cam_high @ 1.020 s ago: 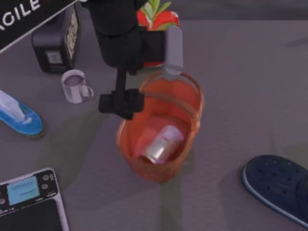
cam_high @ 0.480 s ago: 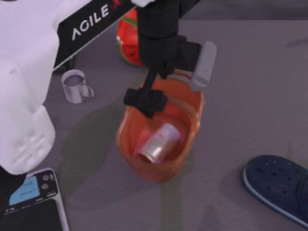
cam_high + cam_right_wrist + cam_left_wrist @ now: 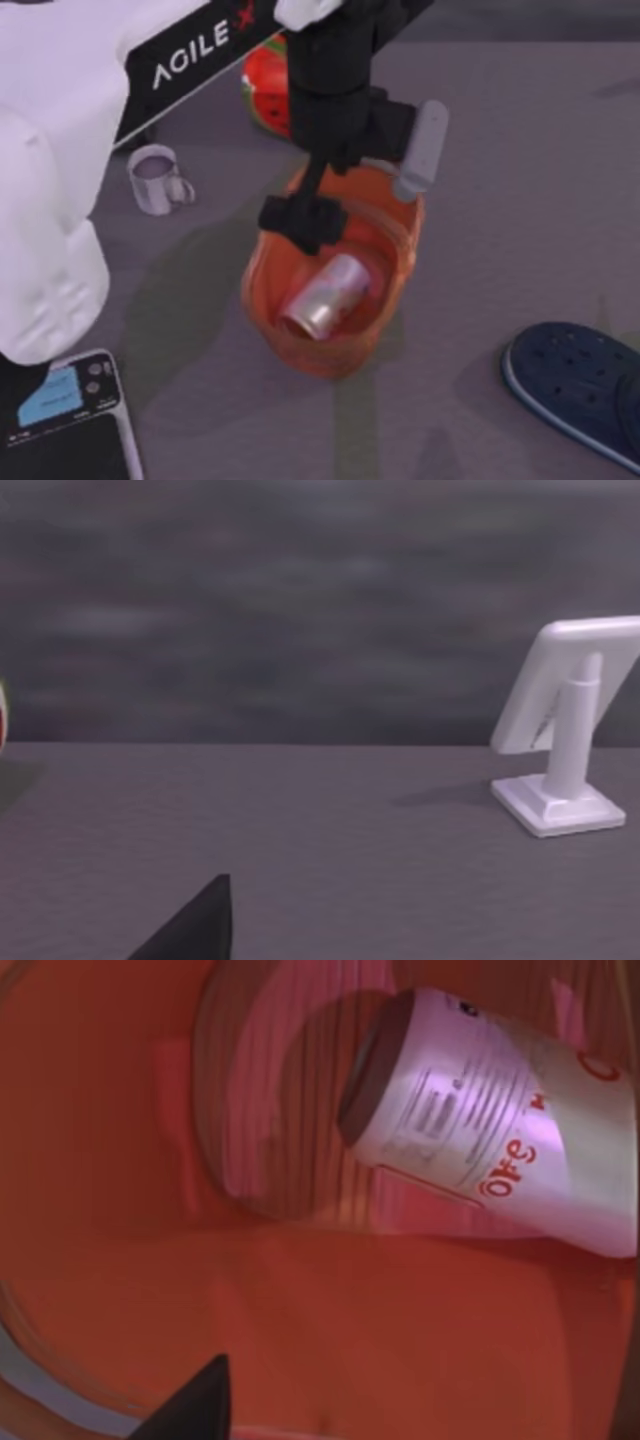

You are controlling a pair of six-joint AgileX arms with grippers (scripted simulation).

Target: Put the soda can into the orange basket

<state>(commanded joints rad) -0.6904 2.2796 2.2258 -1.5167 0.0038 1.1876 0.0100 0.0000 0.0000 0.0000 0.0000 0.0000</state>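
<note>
I see a dull grey-purple table (image 3: 520,190) carrying everything. Near its centre sits the orange basket (image 3: 262,290), resting directly on the surface. At about ten o'clock from it stands a pale grey mug (image 3: 155,178), and at twelve o'clock a red watermelon-patterned planter (image 3: 265,85). At four o'clock lies a dark blue clog (image 3: 580,385). At eight o'clock, by the table's left edge, lies a grey device with a blue screen (image 3: 60,400). In the right wrist view a white stand (image 3: 565,730) rests on the table.
</note>
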